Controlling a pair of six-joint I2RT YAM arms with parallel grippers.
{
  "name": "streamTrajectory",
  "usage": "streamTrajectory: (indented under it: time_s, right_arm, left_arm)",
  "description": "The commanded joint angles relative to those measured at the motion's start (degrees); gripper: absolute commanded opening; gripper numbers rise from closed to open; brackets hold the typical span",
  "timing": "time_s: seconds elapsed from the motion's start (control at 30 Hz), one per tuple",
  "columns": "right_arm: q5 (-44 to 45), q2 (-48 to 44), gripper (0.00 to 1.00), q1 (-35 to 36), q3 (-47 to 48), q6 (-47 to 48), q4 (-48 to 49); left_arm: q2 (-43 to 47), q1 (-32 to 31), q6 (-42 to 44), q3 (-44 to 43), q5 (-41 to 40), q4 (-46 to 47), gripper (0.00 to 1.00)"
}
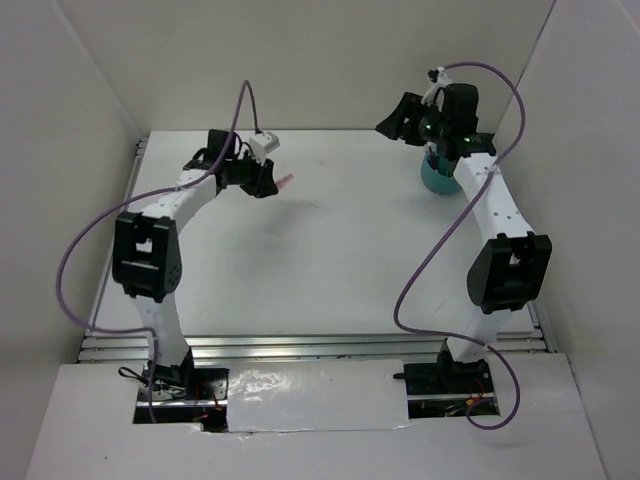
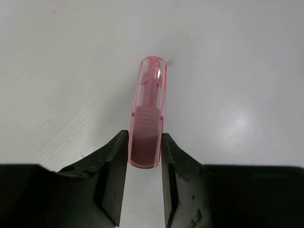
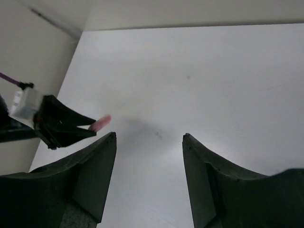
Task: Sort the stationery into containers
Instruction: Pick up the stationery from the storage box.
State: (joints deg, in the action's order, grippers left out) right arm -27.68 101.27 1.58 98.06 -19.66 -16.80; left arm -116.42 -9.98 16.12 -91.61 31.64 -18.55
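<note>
The left gripper grips the short translucent pink plastic marker by one end only, over the white table well apart from the round teal plastic cup near the open, empty right gripper, so the overhanging marker may pivot or slip in transit.

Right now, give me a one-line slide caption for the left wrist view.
Left tool gripping one end of a translucent pink marker, its other end pointing away over the white table.

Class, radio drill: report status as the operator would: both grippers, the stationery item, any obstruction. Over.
Left gripper shut on pink translucent marker. Right gripper open, empty, by teal organiser cup. No obstruction seen between them.
</note>
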Motion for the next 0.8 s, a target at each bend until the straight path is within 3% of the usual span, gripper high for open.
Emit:
streamTrajectory:
  time_s: [0.0, 0.1, 0.27, 0.5, 0.77]
  right_arm:
    - [-2.37, -4.07, 0.65, 4.3, 3.19, -2.12, -3.85]
    - [-5.62, -3.1, 0.71, 7.29, 3.28, -6.78, -4.65]
    - [-8.53, -3.1, 0.72, 11.77, 1.08, -15.22, -0.35]
    - [-13.97, -2.4, 0.7, 19.24, 0.38, -18.48, 4.3]
    - [-15.21, -1.61, 0.65, 21.18, -1.29, -19.54, 5.29]
  left_arm:
    - [15.12, -0.83, -13.55, 5.11, 6.68, 11.59, 0.13]
    - [22.89, -2.85, -20.41, 11.53, 6.34, 16.16, 0.13]
    - [29.66, -4.87, -21.65, 13.21, 5.19, 13.8, 0.12]
    - [32.92, -7.51, -20.51, 13.92, 2.9, 11.6, 0.11]
    - [34.33, -7.95, -21.3, 14.97, 3.43, 11.78, 0.11]
